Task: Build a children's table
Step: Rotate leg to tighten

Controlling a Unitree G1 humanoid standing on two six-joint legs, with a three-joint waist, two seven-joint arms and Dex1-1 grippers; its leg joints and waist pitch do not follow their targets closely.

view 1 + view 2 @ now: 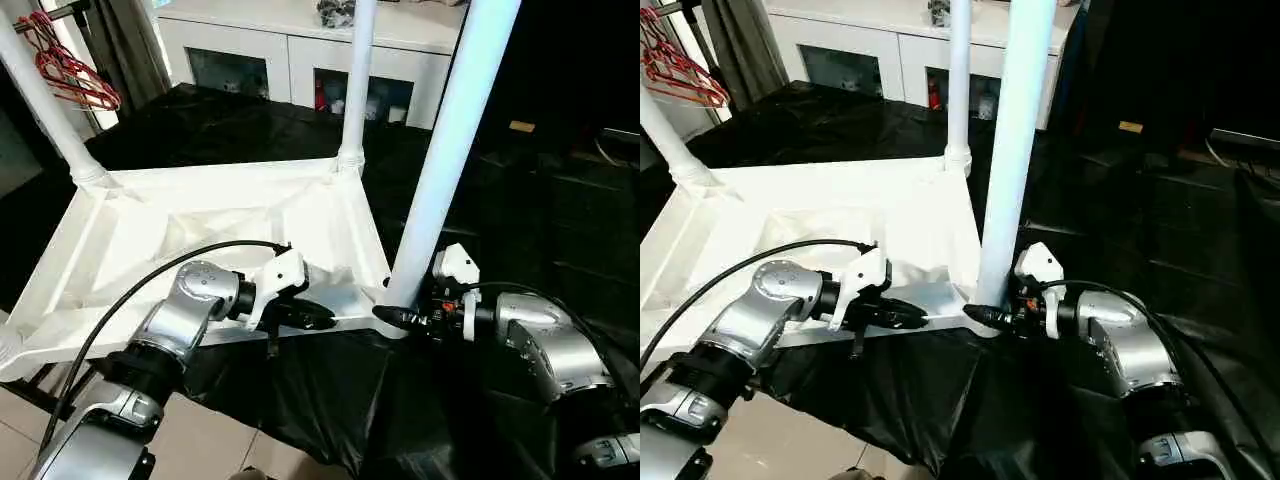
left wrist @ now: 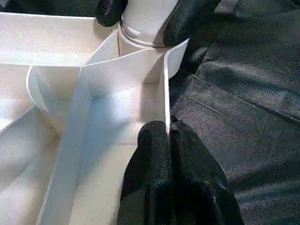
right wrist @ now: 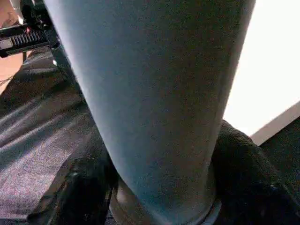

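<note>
The white tabletop [image 1: 200, 215] lies upside down on a black sheet, ribs facing up. Three white tube legs stand upright in its corner sockets: far left [image 1: 40, 100], far right [image 1: 358, 80] and near right [image 1: 445, 150]. My left gripper [image 1: 318, 318] is shut on the thin near rim of the tabletop [image 2: 165, 93], close to the near right corner. My right gripper [image 1: 392, 316] is closed around the base of the near right leg [image 3: 150, 93], one black finger [image 2: 187, 18] on each side just above the socket.
A black sheet [image 1: 520, 200] covers the work surface and drapes over its near edge onto the tiled floor [image 1: 200, 440]. Behind stands a white glass-door cabinet [image 1: 270, 50]. Red hangers [image 1: 70, 70] hang at the far left.
</note>
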